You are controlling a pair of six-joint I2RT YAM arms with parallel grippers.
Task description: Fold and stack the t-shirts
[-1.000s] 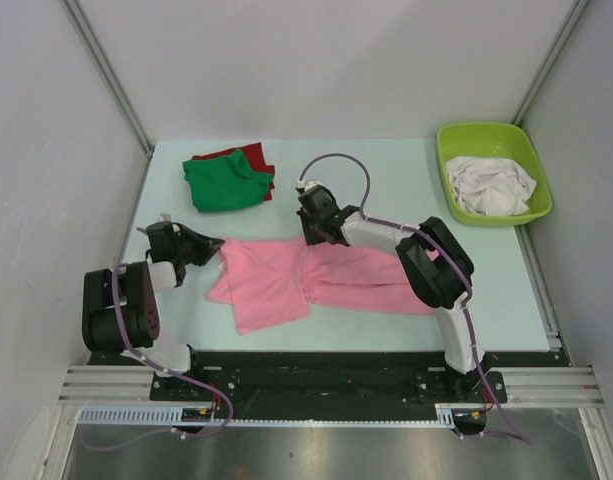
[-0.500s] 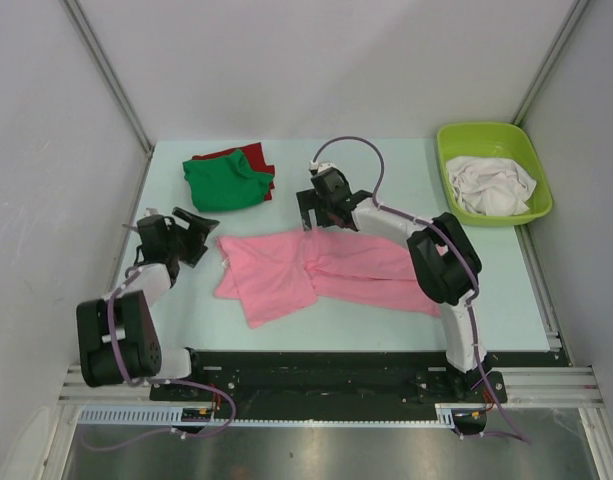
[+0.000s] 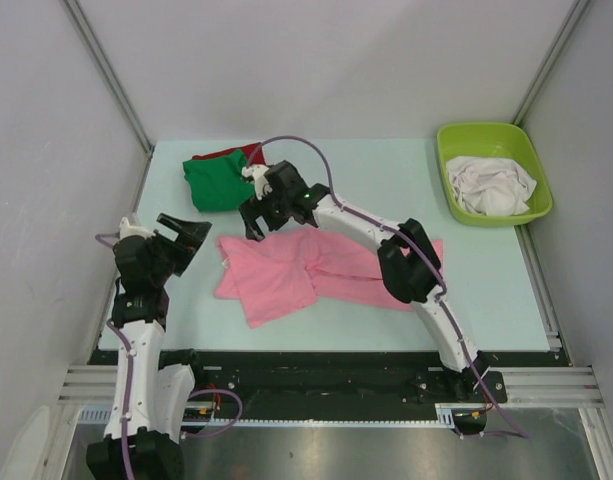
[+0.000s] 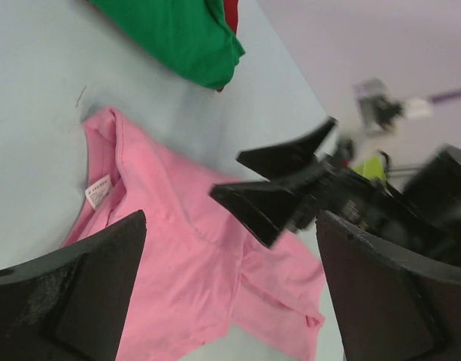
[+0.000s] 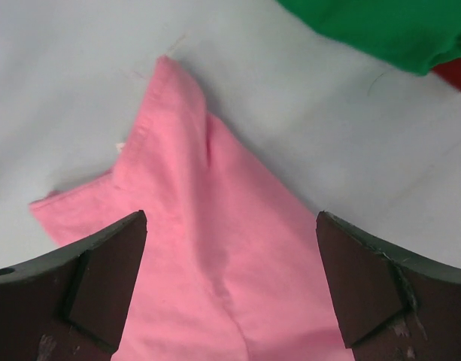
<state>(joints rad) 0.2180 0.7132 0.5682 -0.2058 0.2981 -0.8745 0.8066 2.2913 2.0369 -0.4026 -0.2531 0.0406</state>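
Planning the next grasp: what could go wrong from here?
The pink shirt lies bunched across its middle, so folding now may trap creases. The right pincer, open, hangs close to the green shirt and could snag it. The left pincer is near too; the arms could clash.

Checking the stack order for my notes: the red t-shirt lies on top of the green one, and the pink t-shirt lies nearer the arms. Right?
Not quite: the green t-shirt lies on top of the red t-shirt, which only peeks out behind it, as the top external view shows. The pink t-shirt does lie nearer the arms.
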